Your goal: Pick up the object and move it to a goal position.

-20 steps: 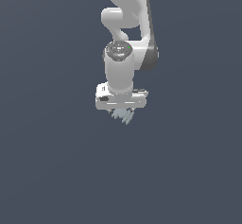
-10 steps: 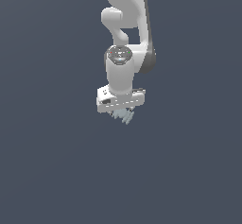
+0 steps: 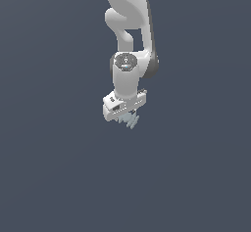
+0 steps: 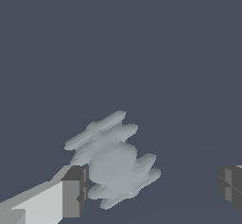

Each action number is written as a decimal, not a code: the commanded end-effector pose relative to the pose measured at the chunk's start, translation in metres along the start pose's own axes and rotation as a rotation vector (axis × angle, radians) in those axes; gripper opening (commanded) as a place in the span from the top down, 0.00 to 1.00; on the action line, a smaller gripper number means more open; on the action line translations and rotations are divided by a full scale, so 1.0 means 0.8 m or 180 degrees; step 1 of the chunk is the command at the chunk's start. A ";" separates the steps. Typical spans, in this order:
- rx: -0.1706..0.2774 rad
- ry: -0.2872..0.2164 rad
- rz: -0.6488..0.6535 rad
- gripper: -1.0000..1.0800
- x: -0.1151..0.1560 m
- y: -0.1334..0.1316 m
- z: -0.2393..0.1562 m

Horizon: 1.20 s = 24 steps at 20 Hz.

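The white Panda arm [image 3: 128, 40] comes down from the 12 o'clock edge of the exterior view, where its upper links are cut off by the frame, and ends in the white gripper [image 3: 128, 120] near the middle of the picture. Below the gripper's body, at about 6 o'clock from the wrist joint, a pale grey-blue ribbed object with a rounded core and flat fin-like plates [image 3: 131, 120] peeks out. Only its lower fins show there; the rest is covered by the hand, and the fingers themselves cannot be separated from it in that view.

The wrist view gives the better look. The pale ribbed object [image 4: 113, 160] lies between the two dark grey finger pads: one pad [image 4: 75, 191] sits at 8 o'clock from the object's centre, and the other [image 4: 230, 184] lies at about 4 o'clock and is cut off by the frame edge. The fingers are spread wide. The near pad is right beside the object's fins, perhaps touching, though that is hard to judge; the far pad stands well apart from it, with bare dark ground between.

The object's outline is clear and slightly jagged, and its ribbed shape with fins is plain to see. The flat dark blue-grey ground [image 3: 59, 177] fills both views without any visible edge, and whether the object rests on it cannot be told.
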<state>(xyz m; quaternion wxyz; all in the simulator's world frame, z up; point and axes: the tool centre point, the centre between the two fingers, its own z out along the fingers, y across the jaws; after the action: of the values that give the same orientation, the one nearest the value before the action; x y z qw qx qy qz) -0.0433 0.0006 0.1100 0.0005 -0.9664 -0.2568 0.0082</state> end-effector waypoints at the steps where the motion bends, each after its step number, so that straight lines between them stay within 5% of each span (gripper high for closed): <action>1: -0.0008 0.0003 -0.0248 0.04 -0.006 -0.005 0.009; 13: -0.0027 0.0027 -0.1315 0.04 -0.031 -0.028 0.045; 24: -0.0030 0.0044 -0.1733 0.04 -0.041 -0.039 0.058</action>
<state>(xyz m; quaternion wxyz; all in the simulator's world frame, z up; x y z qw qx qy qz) -0.0872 0.0110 0.0652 0.0000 -0.8645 -0.5027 0.0005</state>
